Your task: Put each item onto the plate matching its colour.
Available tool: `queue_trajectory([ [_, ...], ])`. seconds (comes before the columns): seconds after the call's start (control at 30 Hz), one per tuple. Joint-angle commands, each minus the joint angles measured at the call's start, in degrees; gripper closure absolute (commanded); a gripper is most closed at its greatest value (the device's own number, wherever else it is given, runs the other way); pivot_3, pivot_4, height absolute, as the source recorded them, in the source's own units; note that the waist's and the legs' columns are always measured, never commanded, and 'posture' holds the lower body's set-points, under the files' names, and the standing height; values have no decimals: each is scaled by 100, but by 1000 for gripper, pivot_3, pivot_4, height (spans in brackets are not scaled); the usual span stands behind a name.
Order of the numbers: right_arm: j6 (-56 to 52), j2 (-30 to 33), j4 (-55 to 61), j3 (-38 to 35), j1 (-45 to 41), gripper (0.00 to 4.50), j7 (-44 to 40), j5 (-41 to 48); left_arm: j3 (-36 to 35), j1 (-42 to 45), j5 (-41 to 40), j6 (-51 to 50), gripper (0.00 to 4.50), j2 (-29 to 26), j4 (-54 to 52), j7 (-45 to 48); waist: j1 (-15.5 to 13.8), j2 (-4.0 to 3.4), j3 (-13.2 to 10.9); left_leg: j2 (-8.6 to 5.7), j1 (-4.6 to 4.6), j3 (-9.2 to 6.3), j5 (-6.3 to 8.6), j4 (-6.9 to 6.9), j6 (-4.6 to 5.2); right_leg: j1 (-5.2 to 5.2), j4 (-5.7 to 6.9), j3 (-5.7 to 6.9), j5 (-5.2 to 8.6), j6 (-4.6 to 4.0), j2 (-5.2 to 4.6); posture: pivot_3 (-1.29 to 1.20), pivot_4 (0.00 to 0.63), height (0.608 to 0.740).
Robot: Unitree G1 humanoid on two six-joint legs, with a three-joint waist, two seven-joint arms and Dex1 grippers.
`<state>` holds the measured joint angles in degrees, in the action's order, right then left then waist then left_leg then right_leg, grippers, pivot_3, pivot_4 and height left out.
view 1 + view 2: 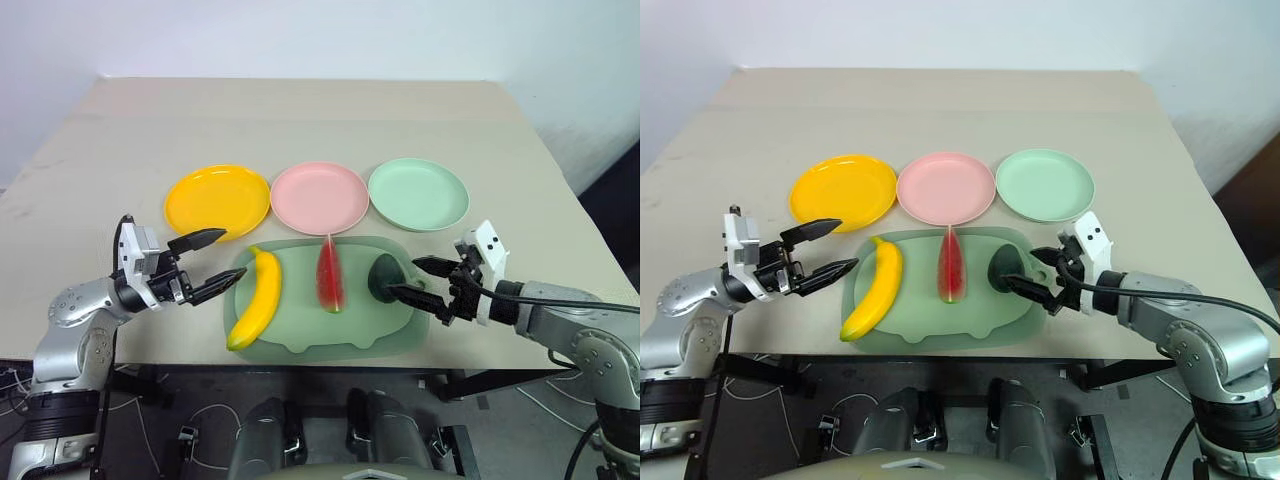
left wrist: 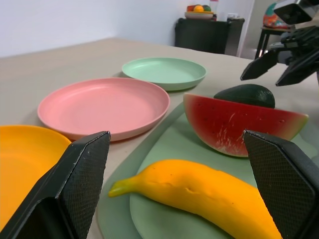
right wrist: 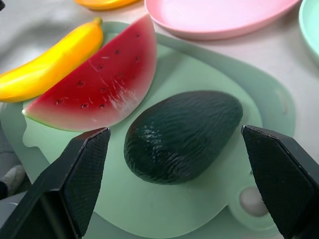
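On a pale green mat [image 1: 300, 335] near the table's front edge lie a yellow banana [image 1: 257, 297], a red watermelon wedge [image 1: 329, 274] and a dark green avocado [image 1: 384, 276]. Behind the mat stand a yellow plate [image 1: 217, 200], a pink plate [image 1: 319, 197] and a light green plate [image 1: 418, 193], all bare. My left gripper [image 1: 215, 261] is open just left of the banana. Open too, my right gripper [image 1: 418, 279] has its fingertips at the avocado's right side, and the avocado [image 3: 182, 134] lies between its fingers in the right wrist view.
The beige table [image 1: 300, 120] stretches back behind the plates. Its front edge runs just below the mat. A dark cabinet [image 2: 207, 34] with fruit on top stands in the room's background in the left wrist view.
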<state>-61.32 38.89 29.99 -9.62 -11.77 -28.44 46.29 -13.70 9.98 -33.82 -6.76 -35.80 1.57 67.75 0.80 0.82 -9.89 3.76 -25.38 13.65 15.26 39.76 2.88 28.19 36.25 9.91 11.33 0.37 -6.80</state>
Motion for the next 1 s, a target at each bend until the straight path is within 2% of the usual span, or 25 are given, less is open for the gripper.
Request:
queue_trajectory([
  [0.03, -305, -258, 62, 52, -225, 0, 461, 89, -3, 142, 17, 60, 36, -60, 4, 70, 4, 0, 0, 0, 0, 1, 0, 0, 0, 1, 0, -1, 0, 0, 0, 0, 150, 696],
  [0.33, -781, -668, -307, 355, -564, 0, 957, -140, 45, 176, 46, 53, 36, -77, -4, 72, 14, -1, 0, 0, -3, 6, -1, -6, -2, 7, 0, -2, -10, -16, 1, 0, 150, 696],
  [0.6, -711, -837, -531, 583, -728, 0, 936, -314, 35, 152, 83, 68, 36, -87, -21, 57, 18, -1, 0, 0, -4, 9, -2, -10, -3, 10, 0, -3, -11, -17, 1, 0, 150, 696],
  [0.7, -569, -834, -545, 630, -770, 588, 884, -432, 6, 174, 86, 84, 0, -98, 11, 53, 18, -1, 0, 0, -4, 10, -2, -11, -3, 12, 0, -3, -10, -15, 1, 0, 150, 696],
  [0.8, -408, -730, -484, 618, -759, 1515, 702, -474, -3, 177, 99, 105, 0, -101, 30, 52, 15, -1, 0, 0, -4, 12, -2, -13, -3, 13, 0, -3, -10, -15, 1, 0, 150, 696],
  [1.0, -112, -505, -416, 588, -690, 1526, 350, -577, 3, 139, 133, 172, 0, -64, 44, 12, 19, -1, 0, 0, -4, 13, -2, -15, -3, 15, -1, -5, -10, -15, 1, 0, 150, 696],
])
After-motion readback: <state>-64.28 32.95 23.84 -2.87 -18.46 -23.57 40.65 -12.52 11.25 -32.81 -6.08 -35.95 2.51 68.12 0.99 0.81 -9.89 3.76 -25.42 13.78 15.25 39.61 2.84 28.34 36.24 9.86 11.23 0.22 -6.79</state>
